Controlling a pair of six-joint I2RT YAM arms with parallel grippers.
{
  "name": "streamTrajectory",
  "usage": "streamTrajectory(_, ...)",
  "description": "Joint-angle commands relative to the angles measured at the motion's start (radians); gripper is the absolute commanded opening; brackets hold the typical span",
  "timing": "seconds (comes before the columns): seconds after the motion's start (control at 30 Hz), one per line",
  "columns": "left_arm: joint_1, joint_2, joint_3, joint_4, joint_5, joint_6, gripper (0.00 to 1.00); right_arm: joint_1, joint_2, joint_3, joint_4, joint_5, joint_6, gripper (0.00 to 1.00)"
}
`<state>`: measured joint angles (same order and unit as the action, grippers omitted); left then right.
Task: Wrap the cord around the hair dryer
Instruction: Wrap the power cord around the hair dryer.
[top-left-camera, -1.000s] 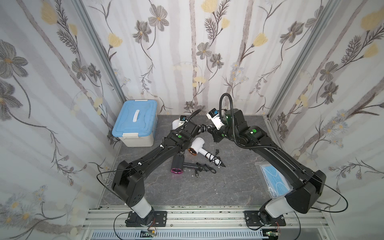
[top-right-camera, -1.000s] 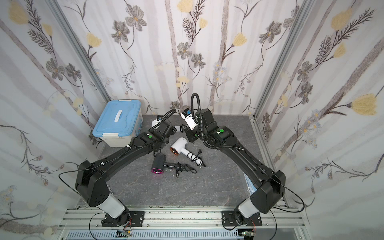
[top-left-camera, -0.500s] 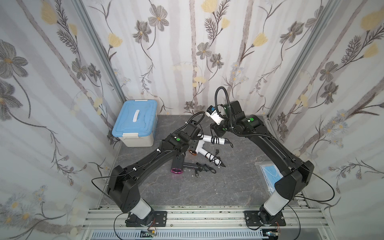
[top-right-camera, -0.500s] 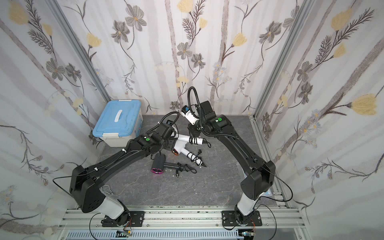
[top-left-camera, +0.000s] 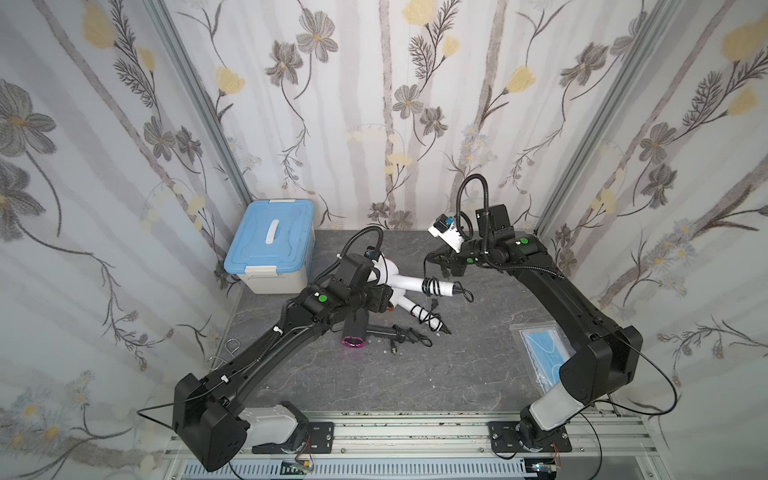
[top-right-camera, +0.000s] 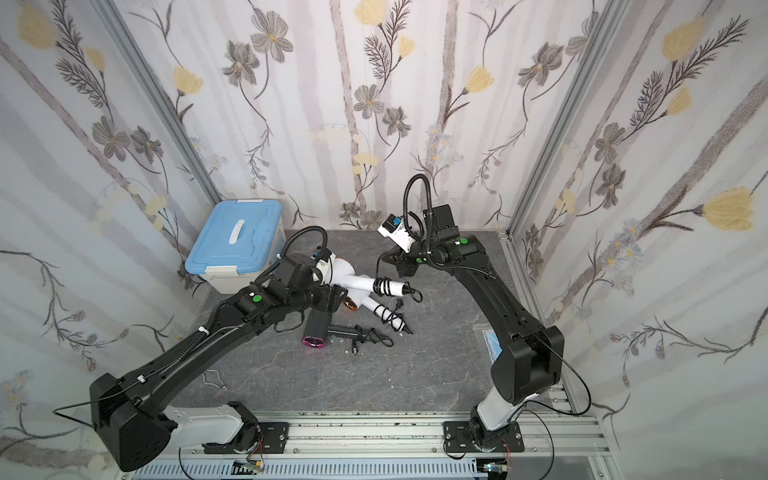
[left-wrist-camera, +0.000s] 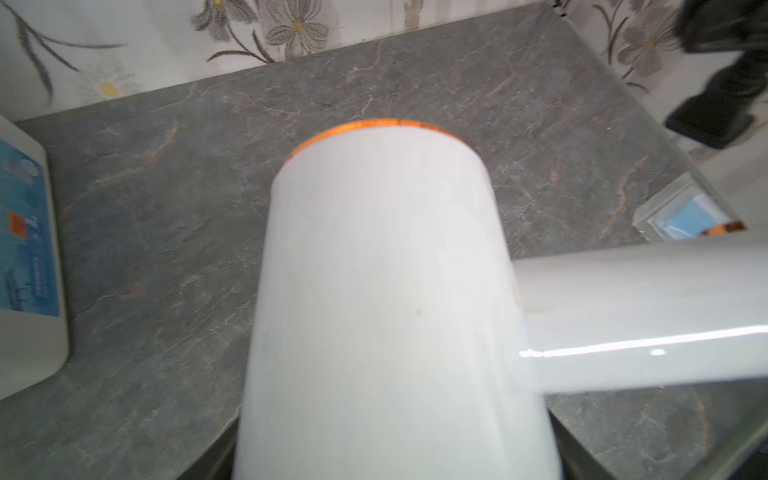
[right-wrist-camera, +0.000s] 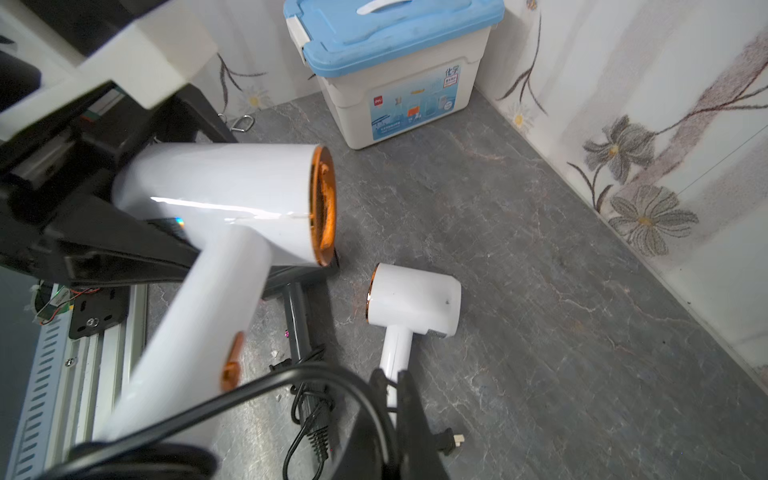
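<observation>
white hair dryer (right-wrist-camera: 216, 195) held aloft, black cord (right-wrist-camera: 270, 384) looping off its handle; second dryer (right-wrist-camera: 415, 299) lies on the table (right-wrist-camera: 540, 249).

Near grey marbled tabletop (top-left-camera: 415, 386) lay open; blue-lidded white plastic box (top-left-camera: 270, 245) blocked far-left corner; black pink-rimmed hair dryer (top-left-camera: 355, 334) cluttered centre.

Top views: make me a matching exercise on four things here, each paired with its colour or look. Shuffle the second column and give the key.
Things
1. storage box
2. dark hair dryer
3. mask packet
4. lifted white hair dryer

Looks
A. orange rim, cord coiled on its handle
B. light blue, in clear wrap
C. blue lid, white body
D. pink ring at its mouth

Pairs: 1-C, 2-D, 3-B, 4-A
</observation>
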<state>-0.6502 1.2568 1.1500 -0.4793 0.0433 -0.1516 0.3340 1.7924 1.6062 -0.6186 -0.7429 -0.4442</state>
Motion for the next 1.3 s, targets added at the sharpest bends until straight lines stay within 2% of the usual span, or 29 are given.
streamTrajectory(0.0, 0.019, -0.042, -0.020, 0.180, 0.176, -0.020, 0.00, -0.016, 0.004, -0.028, 0.172, -0.121, -0.040, 0.00)
streamTrajectory(0.17, 0.034, -0.060, -0.047, 0.325, 0.170, -0.141, 0.00, -0.018, -0.020, -0.112, 0.223, -0.201, -0.033, 0.00)
streamTrajectory(0.37, 0.033, -0.059, -0.008, 0.428, 0.079, -0.256, 0.00, -0.022, -0.095, -0.259, 0.402, -0.244, 0.095, 0.02)
streamTrajectory(0.4, 0.031, -0.055, 0.016, 0.418, 0.060, -0.259, 0.00, -0.022, -0.110, -0.285, 0.441, -0.254, 0.120, 0.08)
streamTrajectory(0.57, -0.004, -0.010, 0.198, 0.280, 0.025, -0.213, 0.00, -0.022, -0.168, -0.371, 0.578, -0.300, 0.221, 0.09)
streamTrajectory(0.6, -0.008, -0.002, 0.235, 0.247, 0.023, -0.204, 0.00, -0.022, -0.175, -0.382, 0.595, -0.301, 0.238, 0.16)
streamTrajectory(0.67, -0.015, 0.030, 0.295, 0.185, 0.007, -0.196, 0.00, -0.022, -0.186, -0.402, 0.629, -0.305, 0.271, 0.24)
streamTrajectory(0.8, -0.032, 0.062, 0.395, 0.103, -0.035, -0.192, 0.00, -0.022, -0.191, -0.440, 0.703, -0.307, 0.335, 0.29)
streamTrajectory(1.07, -0.039, 0.082, 0.446, 0.072, -0.057, -0.209, 0.00, -0.022, -0.248, -0.508, 0.837, -0.271, 0.448, 0.29)
streamTrajectory(1.13, -0.039, 0.082, 0.454, 0.071, -0.067, -0.220, 0.00, -0.023, -0.255, -0.528, 0.873, -0.258, 0.486, 0.25)
streamTrajectory(1.2, -0.039, 0.082, 0.460, 0.068, -0.079, -0.237, 0.00, -0.022, -0.260, -0.549, 0.912, -0.241, 0.527, 0.15)
streamTrajectory(1.27, -0.039, 0.082, 0.461, 0.069, -0.100, -0.261, 0.00, -0.021, -0.260, -0.560, 0.939, -0.228, 0.566, 0.11)
